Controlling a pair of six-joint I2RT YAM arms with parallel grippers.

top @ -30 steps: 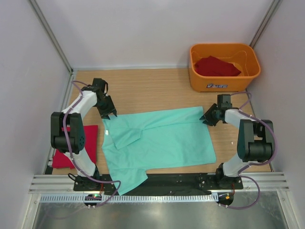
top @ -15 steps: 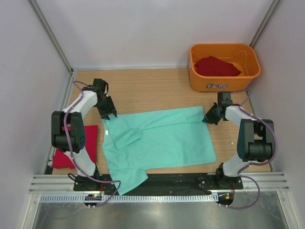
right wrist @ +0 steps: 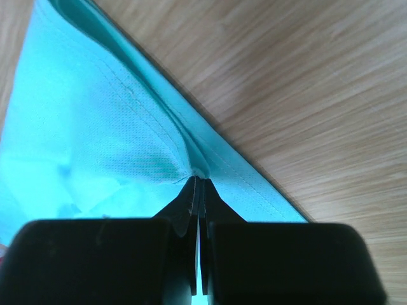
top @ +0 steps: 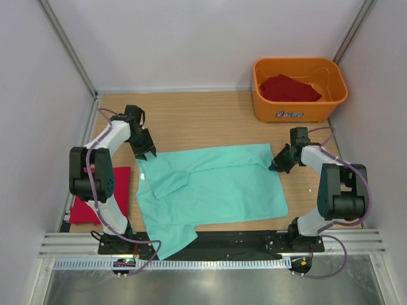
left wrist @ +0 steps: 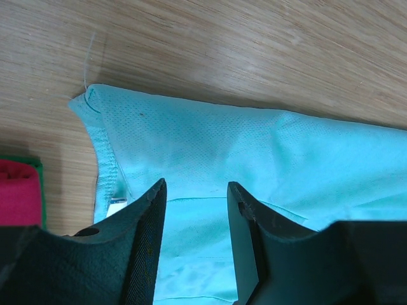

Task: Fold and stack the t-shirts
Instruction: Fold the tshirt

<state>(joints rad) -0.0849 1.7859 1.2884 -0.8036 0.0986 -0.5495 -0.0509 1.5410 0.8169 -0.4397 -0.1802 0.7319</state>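
Observation:
A mint-green t-shirt (top: 210, 184) lies spread flat across the wooden table. My left gripper (top: 145, 152) stands open over its far left corner, and cloth (left wrist: 254, 146) shows between the parted fingers (left wrist: 147, 235). A small white label (left wrist: 116, 204) lies beside the left finger. My right gripper (top: 275, 166) is shut on a pinched fold of the shirt's far right hem (right wrist: 201, 173). One deep red t-shirt (top: 289, 89) lies crumpled in the tub. Another deep red t-shirt (top: 108, 184) lies folded at the left edge, partly under the left arm.
The orange tub (top: 299, 113) stands at the back right corner. Side walls close the table in on the left and right. Bare wood (top: 210, 121) runs between the shirt and the back wall. A black rail (top: 254, 240) lines the near edge.
My right gripper has closed on the shirt's right hem and shifted slightly nearer, puckering the cloth there. The left gripper has stayed put.

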